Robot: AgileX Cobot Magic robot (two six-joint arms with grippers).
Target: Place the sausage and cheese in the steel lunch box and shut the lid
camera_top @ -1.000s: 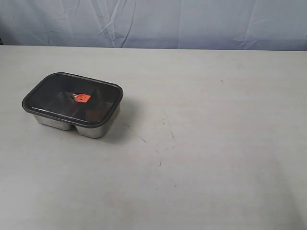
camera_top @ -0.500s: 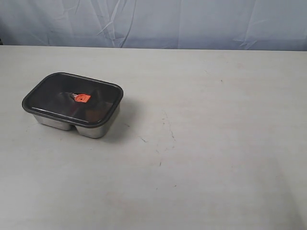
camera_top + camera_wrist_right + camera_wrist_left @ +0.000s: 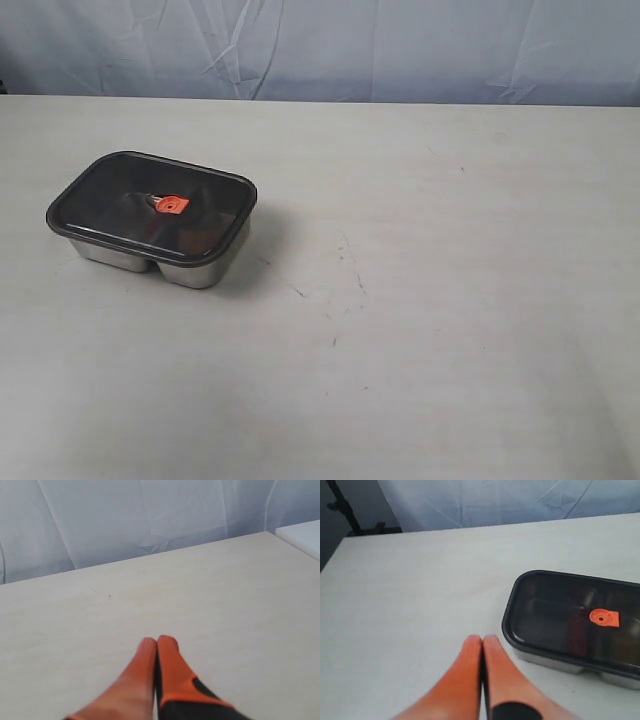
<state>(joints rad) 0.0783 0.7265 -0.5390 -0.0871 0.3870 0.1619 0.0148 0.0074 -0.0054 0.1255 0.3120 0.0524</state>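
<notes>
The steel lunch box [image 3: 195, 270] stands at the table's left with the dark lid [image 3: 120, 195] seated on it, its orange-red valve [image 3: 171, 206] at the centre. In the left wrist view the box [image 3: 545, 659] and its lid [image 3: 550, 605] lie a short way beyond my left gripper [image 3: 482, 639], which is shut with nothing in it. A dim reddish shape [image 3: 577, 632] shows through the lid, likely the sausage; the cheese is hidden. My right gripper [image 3: 157, 641] is shut and empty over bare table. Neither gripper appears in the exterior view.
A pale blue cloth [image 3: 320, 45] hangs along the table's far edge. A second white surface [image 3: 302, 532] shows past the table's corner in the right wrist view. Small dark marks [image 3: 345, 262] dot the tabletop near the middle.
</notes>
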